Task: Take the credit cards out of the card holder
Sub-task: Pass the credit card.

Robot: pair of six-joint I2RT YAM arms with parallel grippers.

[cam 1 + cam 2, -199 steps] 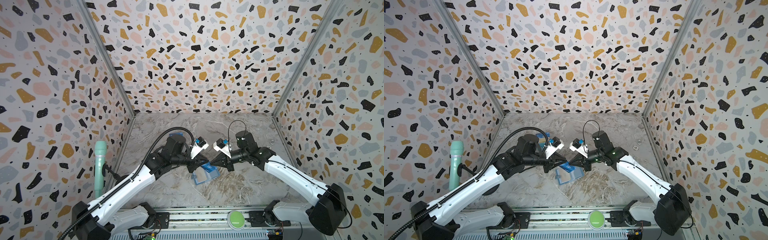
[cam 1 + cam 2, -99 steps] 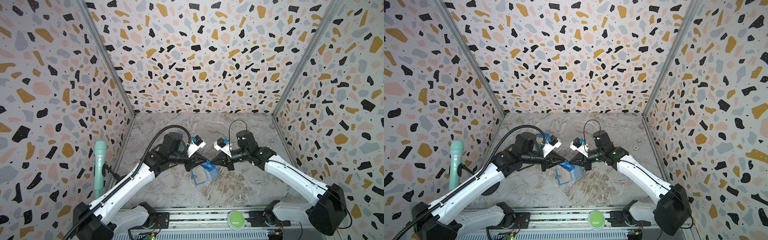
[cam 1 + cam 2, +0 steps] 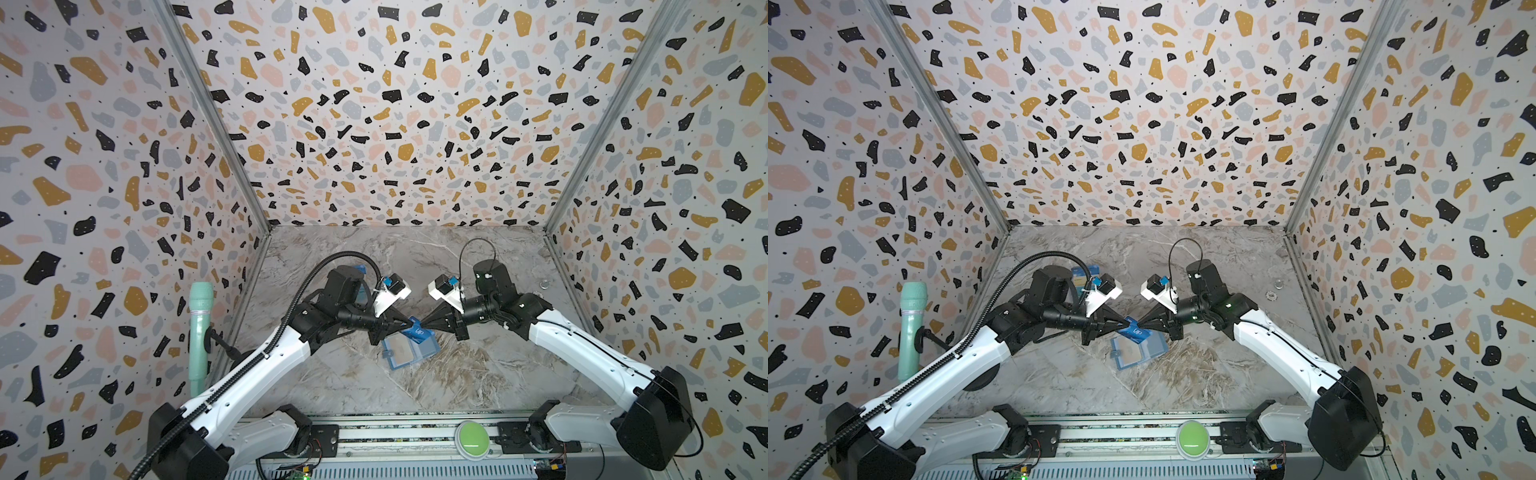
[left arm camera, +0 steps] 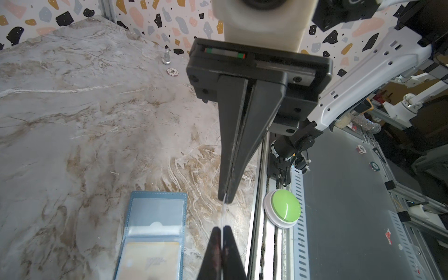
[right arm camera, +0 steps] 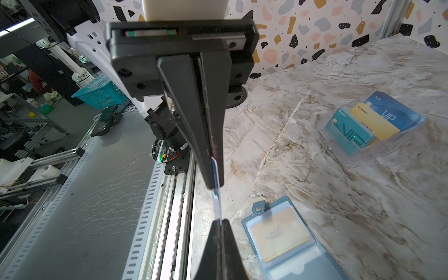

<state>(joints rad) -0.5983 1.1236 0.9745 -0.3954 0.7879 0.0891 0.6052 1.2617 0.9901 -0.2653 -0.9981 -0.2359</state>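
A bright blue credit card (image 3: 418, 331) with white VIP lettering hangs in the air, also seen in a top view (image 3: 1136, 331). My left gripper (image 3: 409, 323) is shut on one end of it and my right gripper (image 3: 424, 328) is shut on the other. Each wrist view shows the card edge-on (image 4: 224, 211) (image 5: 217, 202) between my own tips (image 4: 221, 229) (image 5: 221, 221) and the facing gripper. Just below, the dusty-blue card holder (image 3: 409, 354) (image 4: 156, 213) lies open and flat on the table. One clear sleeve holds a yellow card (image 5: 278, 235).
A clear plastic case (image 5: 371, 126) of stacked cards stands behind my left arm (image 3: 1079, 275). A poker chip (image 4: 172, 72) and a small metal piece (image 4: 166, 57) lie near the right wall. A green button (image 3: 470, 434) sits on the front rail, and a teal microphone (image 3: 200, 332) stands at the left wall.
My left gripper has drawn back slightly from the right gripper and shut on the free end of the blue card. The right gripper has kept its hold.
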